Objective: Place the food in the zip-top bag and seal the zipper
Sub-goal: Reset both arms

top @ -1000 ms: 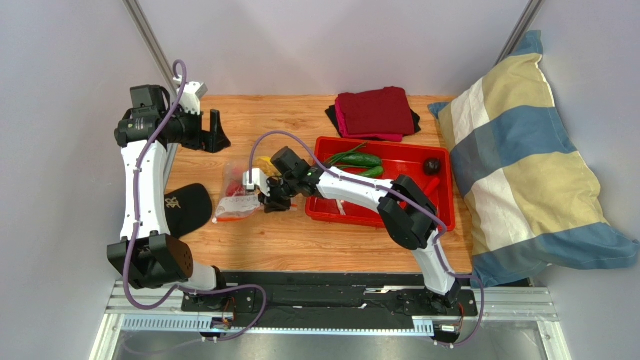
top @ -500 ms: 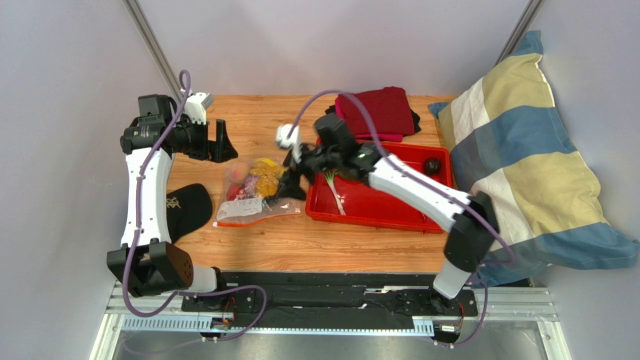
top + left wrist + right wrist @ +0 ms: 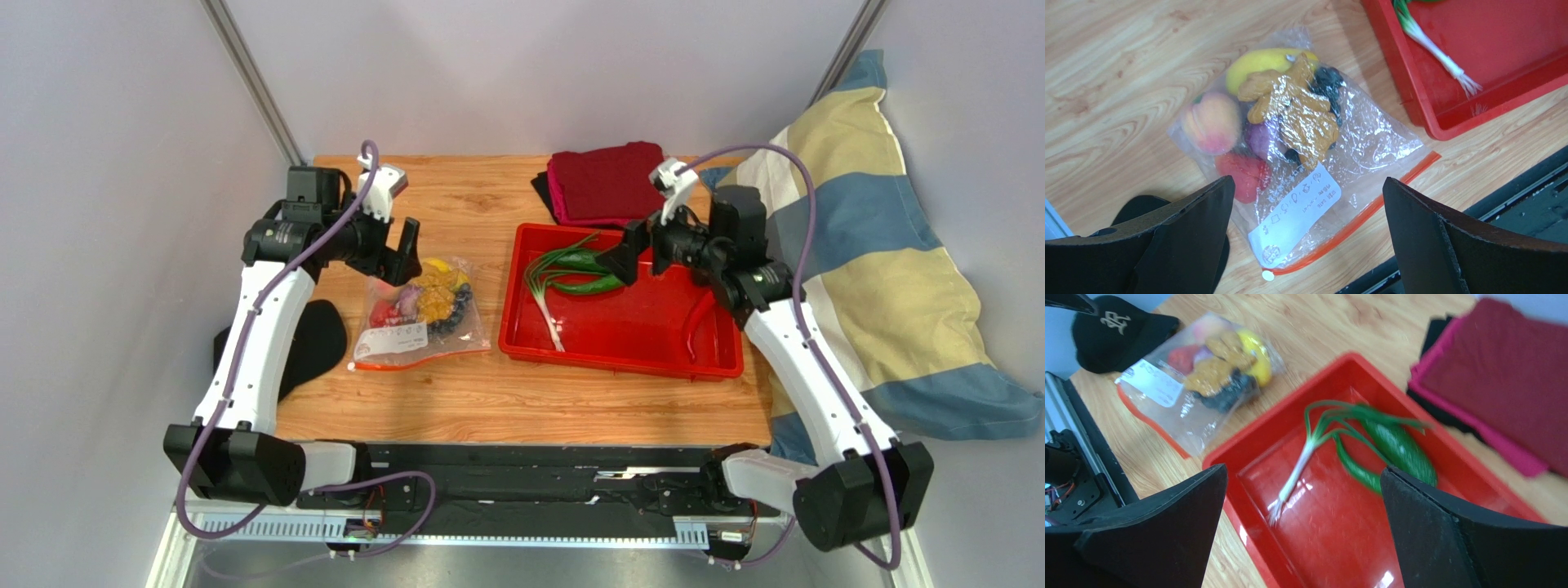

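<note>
The left arm and the right arm are built alike: slim white shell links joined by chunky black cylindrical joints, each rising from a rounded black base housing. A thin purple cable runs along the outside of the left arm and another purple cable arcs over the right, each ending near a small white block at the wrist. The left claw and the right claw are matte black, each with two broad wedge-shaped fingers that taper to blunt tips
</note>
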Tool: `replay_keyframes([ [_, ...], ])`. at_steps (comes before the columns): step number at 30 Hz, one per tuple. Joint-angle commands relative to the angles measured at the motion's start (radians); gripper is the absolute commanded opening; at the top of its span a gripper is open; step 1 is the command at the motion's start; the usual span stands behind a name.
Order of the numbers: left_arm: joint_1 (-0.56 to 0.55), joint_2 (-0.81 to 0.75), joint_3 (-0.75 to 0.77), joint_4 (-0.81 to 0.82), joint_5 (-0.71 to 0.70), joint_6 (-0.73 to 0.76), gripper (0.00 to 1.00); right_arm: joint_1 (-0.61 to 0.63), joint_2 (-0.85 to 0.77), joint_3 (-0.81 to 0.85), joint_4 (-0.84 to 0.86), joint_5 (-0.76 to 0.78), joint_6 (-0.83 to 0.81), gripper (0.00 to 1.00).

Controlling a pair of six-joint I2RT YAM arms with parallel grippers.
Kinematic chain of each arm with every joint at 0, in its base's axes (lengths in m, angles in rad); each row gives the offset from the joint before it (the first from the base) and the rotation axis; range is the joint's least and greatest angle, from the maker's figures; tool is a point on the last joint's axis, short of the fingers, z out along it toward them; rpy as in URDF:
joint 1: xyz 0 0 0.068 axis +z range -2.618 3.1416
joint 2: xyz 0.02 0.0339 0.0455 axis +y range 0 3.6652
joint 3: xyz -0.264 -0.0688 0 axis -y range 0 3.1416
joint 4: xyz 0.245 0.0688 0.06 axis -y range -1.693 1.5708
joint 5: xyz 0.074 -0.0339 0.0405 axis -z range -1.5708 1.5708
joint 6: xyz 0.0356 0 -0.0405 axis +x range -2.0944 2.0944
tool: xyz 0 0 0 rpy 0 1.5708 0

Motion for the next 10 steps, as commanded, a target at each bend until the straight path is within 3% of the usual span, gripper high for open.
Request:
replay_keyframes([
  [1, -0.036, -0.007, -0.077, 0.060, -0.058, -0.003, 0.99, -0.061, -0.131, -0.122, 0.003, 0.020, 0.040, 1.00],
  [5, -0.062, -0.039, -0.189, 0.116, -0.075, -0.012, 0.99, -0.143, -0.203, -0.243, 0.006, -0.002, 0.057, 1.00],
  [10, -0.065, -0.070, -0.242, 0.173, -0.083, -0.033, 0.99, -0.177, -0.227, -0.253, -0.008, -0.005, 0.037, 1.00],
])
